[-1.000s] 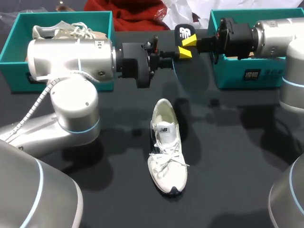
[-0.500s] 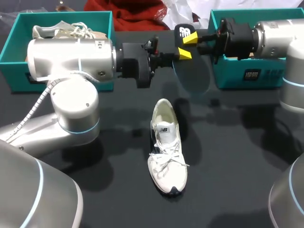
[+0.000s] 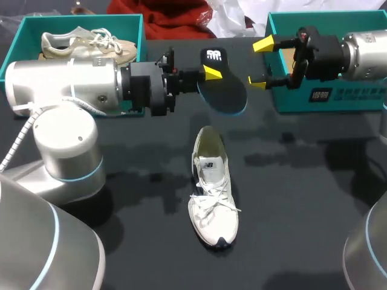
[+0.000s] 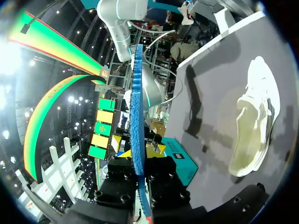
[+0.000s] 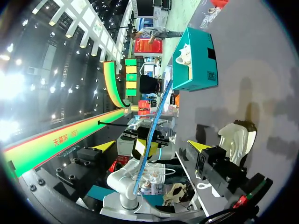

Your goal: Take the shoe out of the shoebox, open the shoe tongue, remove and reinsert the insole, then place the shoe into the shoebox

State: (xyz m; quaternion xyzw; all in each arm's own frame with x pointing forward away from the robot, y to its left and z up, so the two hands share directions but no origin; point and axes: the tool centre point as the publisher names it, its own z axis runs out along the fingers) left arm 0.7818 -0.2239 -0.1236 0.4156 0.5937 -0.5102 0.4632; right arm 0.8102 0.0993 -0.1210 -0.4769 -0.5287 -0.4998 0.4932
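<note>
Pinched by its logo end between the fingers of the left claw [image 3: 209, 67]: the dark insole [image 3: 225, 90], lifted off the table [image 3: 302, 199], broad face up, free end reaching out ahead of the claw

From the left wrist, the same insole [image 4: 137, 102] edge-on, a thin blue strip rising straight out from between the black fingers of the left claw [image 4: 141, 184]

Opposite, facing the left claw: the right claw [image 3: 259, 62], yellow fingers spread wide, nothing gripped. Just ahead of its tips, apart from both, the free end of the insole. From the right wrist, the same wide gape [image 5: 153, 145], with the insole [image 5: 156, 116] edge-on ahead of it, in line with the gap

On the table below the left claw and the insole, nearer the robot than either claw: the white shoe [image 3: 211, 196], upright on its sole, laces on top, heel opening toward the claws, toe pointing away from them. Off to one side of each claw in the wrist views [image 4: 257, 116] [image 5: 236, 135]

Close behind the right claw, beside its wrist: the teal shoebox [image 3: 351, 99]

Behind the left arm, well back from the left claw: a second teal box [image 3: 18, 42] with another pale shoe [image 3: 84, 39] inside
</note>
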